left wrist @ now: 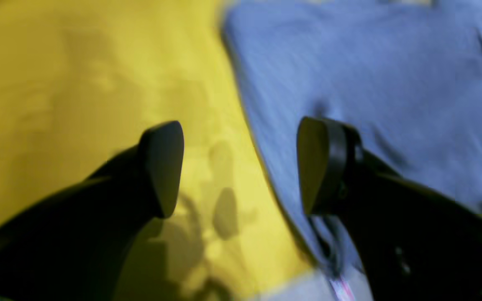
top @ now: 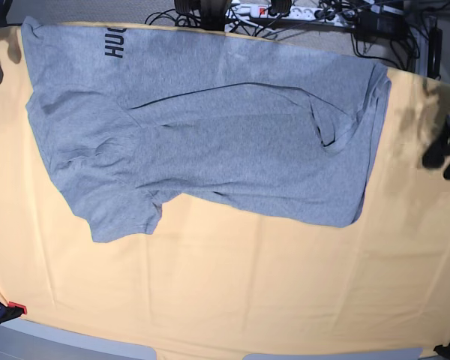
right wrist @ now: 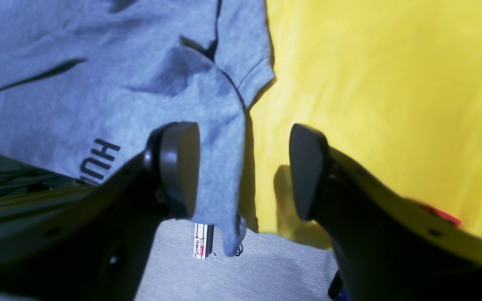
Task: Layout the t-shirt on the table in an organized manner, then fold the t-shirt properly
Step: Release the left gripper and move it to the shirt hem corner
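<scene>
Open right gripper point(right wrist: 241, 171) above t-shirt point(right wrist: 98, 83) edge

Heather-grey t-shirt point(top: 232, 135), yellow-orange table point(top: 247, 300)

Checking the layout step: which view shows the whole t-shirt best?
The base view: the t-shirt appears whole on the table, creased, one sleeve folded over. The right wrist view shows only one edge with some lettering; the left wrist view shows a blurred plain patch.

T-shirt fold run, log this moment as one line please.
phase: layout | t-shirt: spread on table, creased | left gripper: open, empty | right gripper: open, empty
</scene>
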